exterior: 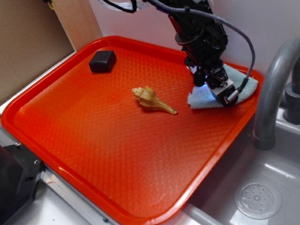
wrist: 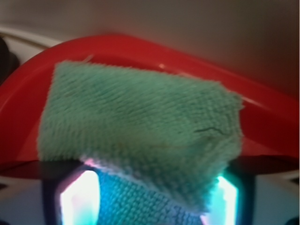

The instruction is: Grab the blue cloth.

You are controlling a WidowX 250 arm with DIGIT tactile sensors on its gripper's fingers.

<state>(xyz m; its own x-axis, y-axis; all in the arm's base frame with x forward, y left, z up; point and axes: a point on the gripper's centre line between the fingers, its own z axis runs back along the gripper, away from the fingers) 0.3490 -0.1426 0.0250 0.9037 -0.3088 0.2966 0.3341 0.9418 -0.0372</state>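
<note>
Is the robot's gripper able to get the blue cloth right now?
Probably yes. The gripper is already down on the blue cloth, whose edge lies between its fingers in the wrist view. Nothing blocks it.

We see one arm (exterior: 199,33), black, coming in from the top edge of the exterior view and angling down and to the right. A grey braided cable (exterior: 234,30) loops off the wrist and back to the tool head. The tool (exterior: 221,91) is low, down at the blue cloth (exterior: 243,84), with a blue glow at its tip. In the wrist view both fingers (wrist: 79,201) are lit, one bottom left, one bottom right, with cloth lying between them. We can't tell from either view whether the jaws have clamped or just straddle it.
</note>
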